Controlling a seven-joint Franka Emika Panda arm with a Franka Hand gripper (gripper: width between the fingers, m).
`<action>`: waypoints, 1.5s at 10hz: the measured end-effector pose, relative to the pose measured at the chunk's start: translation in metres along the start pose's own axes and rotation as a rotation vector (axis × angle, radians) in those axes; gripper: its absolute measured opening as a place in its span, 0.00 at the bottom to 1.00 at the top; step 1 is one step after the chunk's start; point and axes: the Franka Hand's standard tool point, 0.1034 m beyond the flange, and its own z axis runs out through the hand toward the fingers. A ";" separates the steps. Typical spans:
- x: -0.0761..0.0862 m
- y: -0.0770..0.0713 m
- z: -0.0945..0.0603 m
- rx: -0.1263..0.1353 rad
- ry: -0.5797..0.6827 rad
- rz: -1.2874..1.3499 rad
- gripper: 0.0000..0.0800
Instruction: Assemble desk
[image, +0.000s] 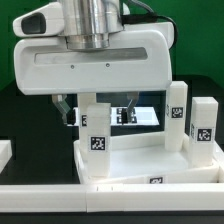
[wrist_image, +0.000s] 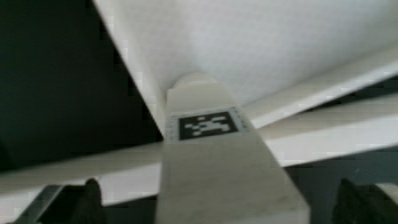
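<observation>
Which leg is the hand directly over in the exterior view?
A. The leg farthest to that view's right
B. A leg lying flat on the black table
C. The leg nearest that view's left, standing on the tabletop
C: the hand sits over the left-most upright leg on the tabletop.

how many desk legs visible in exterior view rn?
4. Two legs by the gripper, one partly behind the other, standing on the tabletop. Two at the exterior view's right: nearer leg, farther leg.

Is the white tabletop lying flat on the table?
Yes, the tabletop lies flat on the table, with legs standing upright on it.
</observation>
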 end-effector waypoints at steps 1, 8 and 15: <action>0.000 0.000 0.000 -0.001 0.000 0.006 0.81; 0.005 0.003 0.000 0.020 -0.039 1.063 0.36; 0.006 -0.004 0.004 0.089 -0.030 1.938 0.36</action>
